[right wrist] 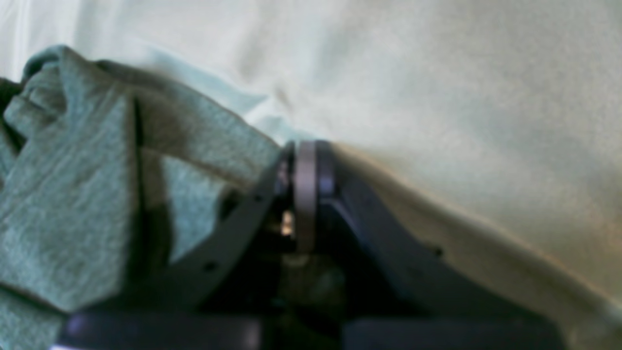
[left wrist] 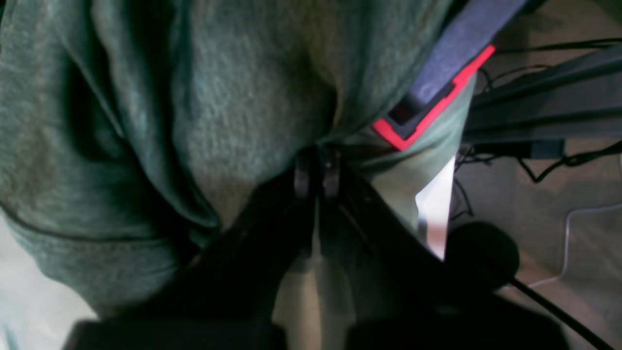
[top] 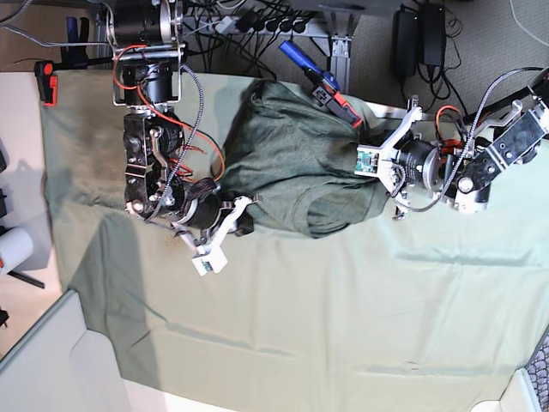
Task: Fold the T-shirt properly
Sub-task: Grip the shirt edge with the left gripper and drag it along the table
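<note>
The dark olive T-shirt [top: 296, 159] lies bunched on the mint table cloth [top: 343, 326] near the far edge. My left gripper [top: 380, 174] is at the shirt's right side. In the left wrist view its jaws [left wrist: 316, 170] are shut on a pinch of the shirt [left wrist: 233, 97], with folds running into the tips. My right gripper [top: 244, 219] is at the shirt's lower left edge. In the right wrist view it [right wrist: 303, 163] is shut, a fold of the shirt [right wrist: 73, 194] runs up to its tips, and the pale cloth [right wrist: 461, 97] lies behind.
A blue clamp with red tips [top: 330, 86] grips the table's far edge by the shirt; it also shows in the left wrist view [left wrist: 432, 102]. A red clamp [top: 47, 81] sits at the far left corner. Cables and power bricks [top: 412, 34] lie beyond the edge.
</note>
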Available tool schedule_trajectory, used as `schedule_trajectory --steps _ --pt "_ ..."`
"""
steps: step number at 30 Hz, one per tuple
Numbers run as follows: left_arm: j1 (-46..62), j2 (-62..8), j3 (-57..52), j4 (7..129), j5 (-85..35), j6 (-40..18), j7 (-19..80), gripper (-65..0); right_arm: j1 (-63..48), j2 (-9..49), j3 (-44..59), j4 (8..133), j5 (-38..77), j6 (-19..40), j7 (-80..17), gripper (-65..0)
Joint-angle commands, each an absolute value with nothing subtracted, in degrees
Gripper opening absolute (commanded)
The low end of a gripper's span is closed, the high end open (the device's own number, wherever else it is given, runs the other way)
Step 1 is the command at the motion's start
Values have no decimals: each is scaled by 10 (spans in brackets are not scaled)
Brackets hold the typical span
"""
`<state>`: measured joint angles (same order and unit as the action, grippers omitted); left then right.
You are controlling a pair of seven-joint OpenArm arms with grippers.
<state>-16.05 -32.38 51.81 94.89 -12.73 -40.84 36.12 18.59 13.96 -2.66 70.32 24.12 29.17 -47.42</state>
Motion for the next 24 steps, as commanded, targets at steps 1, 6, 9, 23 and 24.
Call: schedule_trajectory --steps 1,6,9,23,24 --pt "-190 -324 503 961 -80 -332 382 -650 198 144 -24 711 244 299 -470 -650" --pt "-190 -344 503 1006 -136 -355 416 -650 198 145 -24 711 244 299 -470 -650" --pt "-187 -371 503 1037 -166 -356 427 -650 198 145 -24 711 244 299 -470 -650" --pt "-133 -406 503 1075 -170 -367 392 -650 198 144 -24 711 244 299 -466 -650" --pt "-132 -406 503 1072 -169 -367 384 -650 198 144 -24 711 244 299 -467 -650"
